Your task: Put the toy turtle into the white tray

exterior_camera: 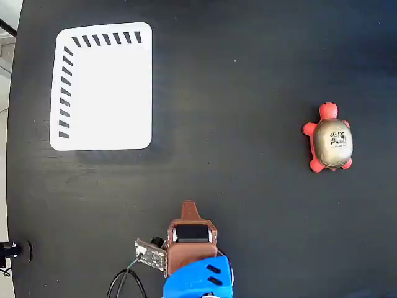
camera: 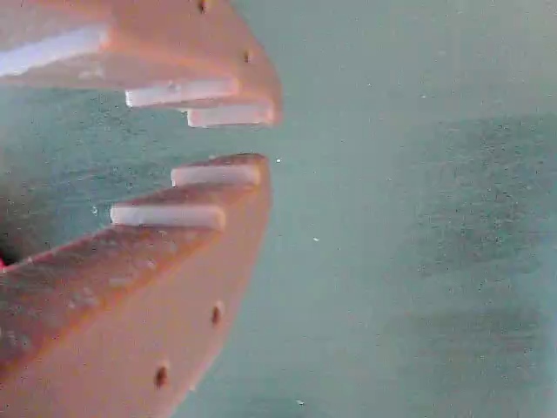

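1. The toy turtle (exterior_camera: 330, 138) sits on the dark desk (exterior_camera: 248, 74) at the fixed view's right, well apart from the white tray (exterior_camera: 102, 87) at upper left.
2. The gripper (camera: 252, 139) has its jaws slightly apart, holding nothing; it is at bottom centre (exterior_camera: 188, 208).

Matte black table top with faint wood grain (exterior_camera: 248, 205); fills nearly the whole fixed view, evenly lit, soft pale sheen toward the upper middle; narrow pale grey strip of floor or wall (exterior_camera: 5, 93) along the left edge beyond the table's border; small dark fitting (exterior_camera: 11, 251) at lower left edge, too small to identify; wrist view renders the same surface as hazy grey-green.
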`<state>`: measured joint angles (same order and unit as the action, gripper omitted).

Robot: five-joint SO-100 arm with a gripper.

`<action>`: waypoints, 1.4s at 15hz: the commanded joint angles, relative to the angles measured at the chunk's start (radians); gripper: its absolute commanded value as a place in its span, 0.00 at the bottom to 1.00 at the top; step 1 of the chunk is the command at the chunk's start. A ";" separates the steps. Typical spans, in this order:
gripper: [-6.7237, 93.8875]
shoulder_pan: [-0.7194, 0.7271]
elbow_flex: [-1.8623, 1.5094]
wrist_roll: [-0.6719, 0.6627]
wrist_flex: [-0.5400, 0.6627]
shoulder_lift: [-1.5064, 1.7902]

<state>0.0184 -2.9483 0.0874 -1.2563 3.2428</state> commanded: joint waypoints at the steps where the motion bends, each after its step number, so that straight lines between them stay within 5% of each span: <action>1: 0.06 0.014 0.020 0.012 -0.017 0.006; 13: 0.06 0.026 0.021 0.003 -0.015 0.006; 17: 0.06 -0.011 0.066 0.066 0.156 -0.225; 21: 0.06 -0.196 0.459 0.210 0.137 -0.630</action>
<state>-0.1181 -2.6507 0.2454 -1.1137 2.7428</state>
